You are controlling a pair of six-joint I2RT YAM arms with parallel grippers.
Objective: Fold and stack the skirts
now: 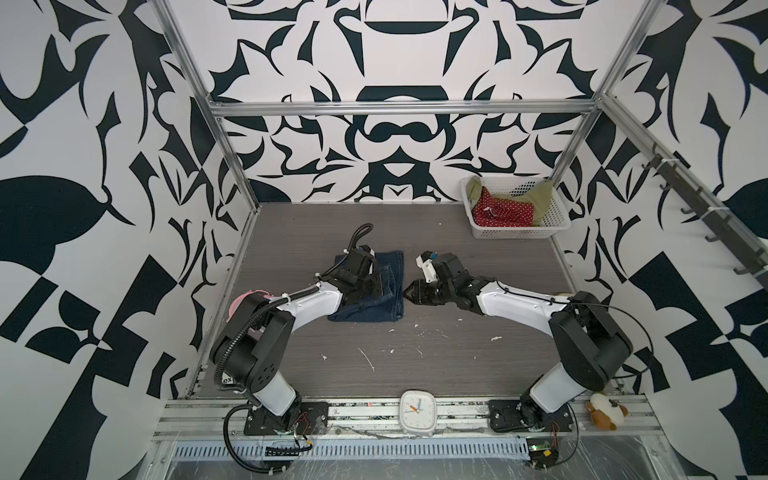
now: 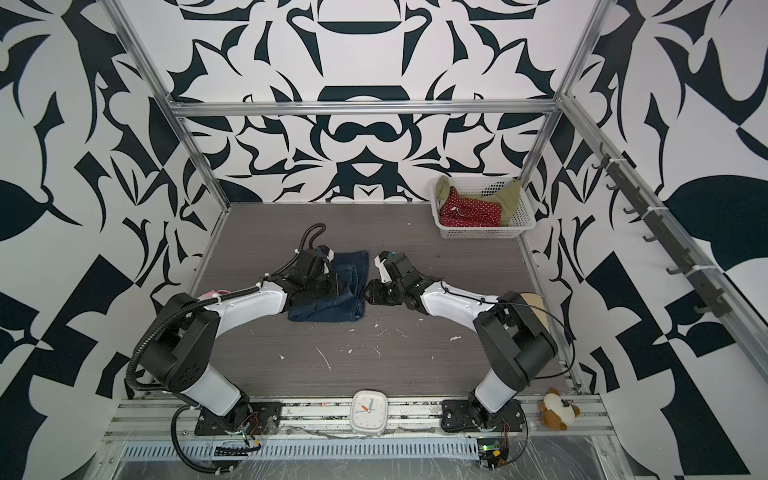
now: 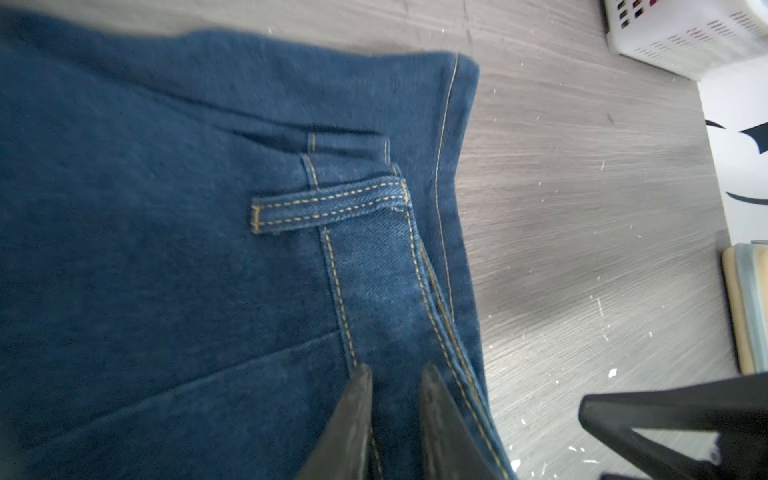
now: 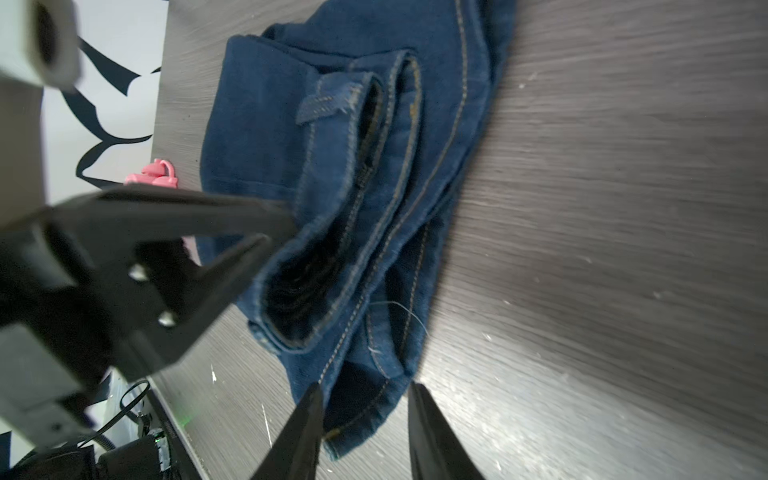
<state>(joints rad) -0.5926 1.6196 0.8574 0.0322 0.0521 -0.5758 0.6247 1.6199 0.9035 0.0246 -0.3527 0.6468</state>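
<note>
The only legible writing is showing on the left arm's lower link (image 1: 227,380), where the letters "ex" are peeking out before the casing's curve is cutting the rest off. The white clock (image 1: 417,411) on the front rail is too small for its numerals to be read. The dark blue denim skirt (image 1: 397,266) is lying folded on the grey wood-grain table (image 1: 415,349) between the two arms, with much of it hiding under the left arm in both top views. Its thick twill, mustard double stitching and a belt loop (image 3: 328,205) are showing sharply in the left wrist view. The left gripper (image 3: 395,370) is pinching the stitched waistband ridge between its narrowed black jaws. The right gripper (image 4: 365,388) is straddling a hem corner with its jaws partly apart, and I cannot tell whether they are pressing the cloth. The red polka-dot skirt (image 1: 509,214) and the olive-green skirt (image 1: 540,197) are sitting crumpled in the white perforated plastic basket (image 1: 519,233) at the far right corner, the green one mostly covered.
</note>
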